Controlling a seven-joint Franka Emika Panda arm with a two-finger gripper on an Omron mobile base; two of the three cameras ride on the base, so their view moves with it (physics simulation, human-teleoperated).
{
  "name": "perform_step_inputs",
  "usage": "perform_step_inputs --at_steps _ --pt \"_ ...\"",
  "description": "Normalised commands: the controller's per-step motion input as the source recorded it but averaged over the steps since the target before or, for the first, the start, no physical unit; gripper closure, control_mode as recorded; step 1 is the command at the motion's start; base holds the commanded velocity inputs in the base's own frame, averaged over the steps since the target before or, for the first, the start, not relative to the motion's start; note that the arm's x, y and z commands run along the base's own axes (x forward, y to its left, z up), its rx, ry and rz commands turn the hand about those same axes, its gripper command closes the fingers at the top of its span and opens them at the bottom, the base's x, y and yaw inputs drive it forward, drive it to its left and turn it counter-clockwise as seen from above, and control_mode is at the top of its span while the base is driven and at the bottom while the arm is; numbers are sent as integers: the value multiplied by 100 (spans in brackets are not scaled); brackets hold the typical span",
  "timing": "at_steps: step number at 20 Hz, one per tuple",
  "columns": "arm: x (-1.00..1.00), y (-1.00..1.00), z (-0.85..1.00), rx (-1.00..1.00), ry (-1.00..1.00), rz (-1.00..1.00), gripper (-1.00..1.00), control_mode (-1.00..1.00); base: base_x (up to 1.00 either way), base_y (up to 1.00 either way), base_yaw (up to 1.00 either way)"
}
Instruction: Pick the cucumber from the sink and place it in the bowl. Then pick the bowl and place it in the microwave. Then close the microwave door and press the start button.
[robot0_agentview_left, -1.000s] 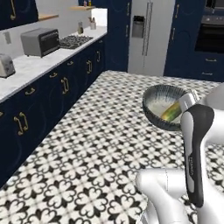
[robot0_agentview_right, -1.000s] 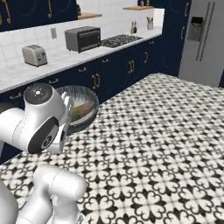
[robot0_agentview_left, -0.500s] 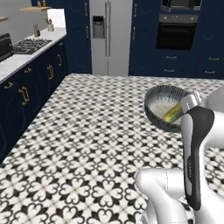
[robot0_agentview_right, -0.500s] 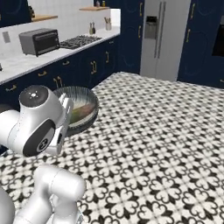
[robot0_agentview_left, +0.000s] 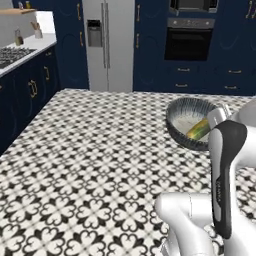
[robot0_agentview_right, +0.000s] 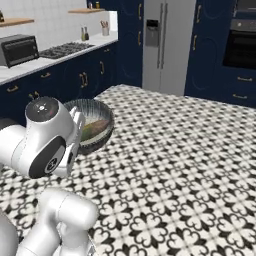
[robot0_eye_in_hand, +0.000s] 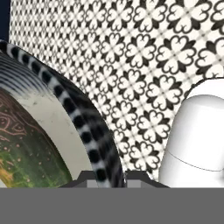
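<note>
Grey-blue bowl (robot0_agentview_left: 189, 121) hangs over the floor, its rim pinched in the tool (robot0_eye_in_hand: 105, 177). Any tilt or jolt while driving could spill the cucumber (robot0_agentview_left: 198, 130).

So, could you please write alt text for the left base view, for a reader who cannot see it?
The bowl, with the cucumber lying inside, is carried tilted above a black-and-white patterned floor, beside the white arm. Behind stand a steel fridge, a black oven and navy cabinets.
</note>
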Motion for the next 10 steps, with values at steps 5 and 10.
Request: perform_step_inputs --at_steps 5,10 --pt "0 0 0 0 0 0 100 100 91 -97 12" --pt "0 0 0 0 0 0 100 100 100 -63 3"
